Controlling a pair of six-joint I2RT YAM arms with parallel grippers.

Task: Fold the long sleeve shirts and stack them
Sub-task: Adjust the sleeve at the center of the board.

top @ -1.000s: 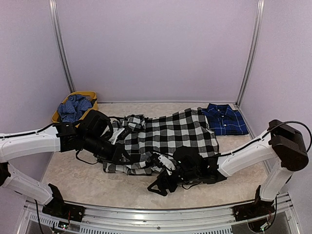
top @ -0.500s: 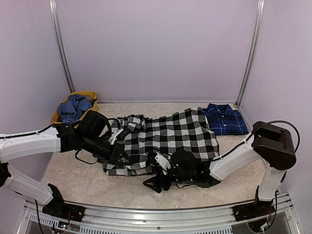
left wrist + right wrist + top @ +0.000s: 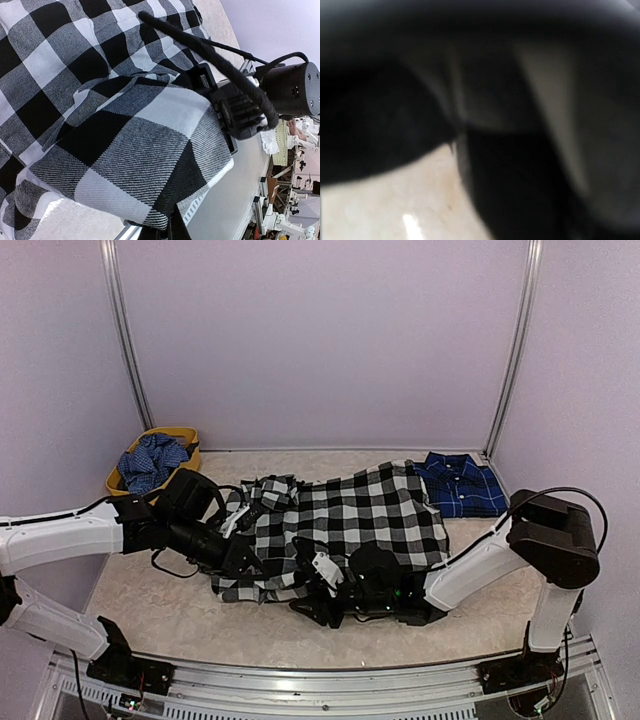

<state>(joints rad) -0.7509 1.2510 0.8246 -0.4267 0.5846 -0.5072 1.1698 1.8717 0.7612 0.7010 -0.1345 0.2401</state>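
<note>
Right end effector (image 3: 312, 608) slid leftward; arm stretched low beside check shirt (image 3: 350, 515).

Rumpled black-and-white check shirt (image 3: 350, 510), centre; folded navy plaid shirt (image 3: 460, 485) just beside, far right.

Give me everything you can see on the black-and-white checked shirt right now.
The large black-and-white checked cloth shirt lies spread but rumpled across the beige table, bunched at its left side. The left end effector is shut on a folded near-left edge; the right end effector sits at the near hem, grip unclear. Its far right corner meets the navy plaid shirt.
</note>
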